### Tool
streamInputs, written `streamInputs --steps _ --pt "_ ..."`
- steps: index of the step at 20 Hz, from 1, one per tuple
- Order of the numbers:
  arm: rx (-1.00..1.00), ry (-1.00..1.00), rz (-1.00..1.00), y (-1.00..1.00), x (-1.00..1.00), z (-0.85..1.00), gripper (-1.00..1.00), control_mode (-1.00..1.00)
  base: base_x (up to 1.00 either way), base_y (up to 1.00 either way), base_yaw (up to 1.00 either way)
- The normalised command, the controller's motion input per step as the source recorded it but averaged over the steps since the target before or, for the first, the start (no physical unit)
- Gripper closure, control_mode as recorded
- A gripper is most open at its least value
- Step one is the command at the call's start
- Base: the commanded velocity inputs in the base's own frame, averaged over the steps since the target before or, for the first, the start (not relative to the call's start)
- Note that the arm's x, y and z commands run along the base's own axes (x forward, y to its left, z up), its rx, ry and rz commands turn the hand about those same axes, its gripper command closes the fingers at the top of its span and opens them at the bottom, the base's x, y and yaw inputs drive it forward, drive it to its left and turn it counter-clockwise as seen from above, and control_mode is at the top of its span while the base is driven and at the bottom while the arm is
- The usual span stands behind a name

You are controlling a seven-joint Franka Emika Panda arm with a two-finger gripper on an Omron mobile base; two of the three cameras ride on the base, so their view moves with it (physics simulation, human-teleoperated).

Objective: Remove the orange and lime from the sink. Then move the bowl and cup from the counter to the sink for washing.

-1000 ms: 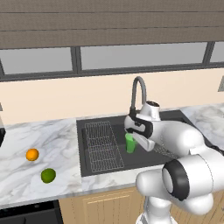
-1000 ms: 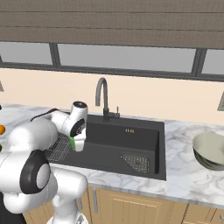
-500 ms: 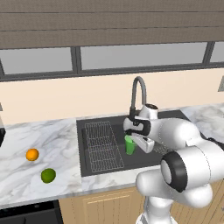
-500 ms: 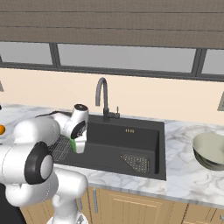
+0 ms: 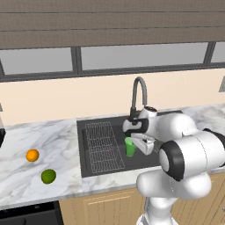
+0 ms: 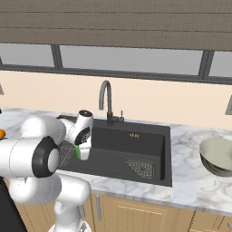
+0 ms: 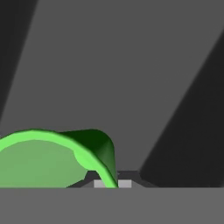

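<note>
Cup [image 5: 130,146] transfer is the step in hand: the gripper [image 5: 133,141] is clamped on the rim of the light-green tumbler and holds it upright over the dark sink [image 5: 110,163], just right of the wire rack [image 5: 102,147] and below the curved faucet [image 5: 139,91]. From the hand view the cup's rim [image 7: 57,144] curves up at the lower left with the gripper's tips at its wall and the grey basin floor beyond. Whether the cup's base already touches the floor of the basin I cannot tell; it looks close. Further out, the orange [image 5: 32,155] and the lime [image 5: 48,176] lie on the tabletop [image 5: 30,176] to the left of the sink, near each other but apart, so the fruit part seems done. The bowl [image 6: 218,156] sits on the tabletop well to the right of the sink. Next, I judge, the cup should be eased down until it stands on the basin floor, the gripper parted and lifted straight off the rim so the tumbler does not tip, and then the arm swung right for the bowl
</note>
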Motion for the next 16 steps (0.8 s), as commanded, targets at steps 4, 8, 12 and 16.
streamInputs --steps 4,8,12,16 --pt "0.0 0.0 0.0 -0.03 0.08 -0.15 1.0 -1.0 0.0 0.0 0.0" --pt "0.0 0.0 0.0 -0.03 0.04 -0.14 1.0 -1.0 0.0 0.0 0.0" --pt "0.0 0.0 0.0 -0.03 0.02 -0.14 1.0 -1.0 0.0 0.0 0.0" --pt "0.0 0.0 0.0 0.0 0.01 -0.18 1.0 -1.0 0.0 0.0 0.0"
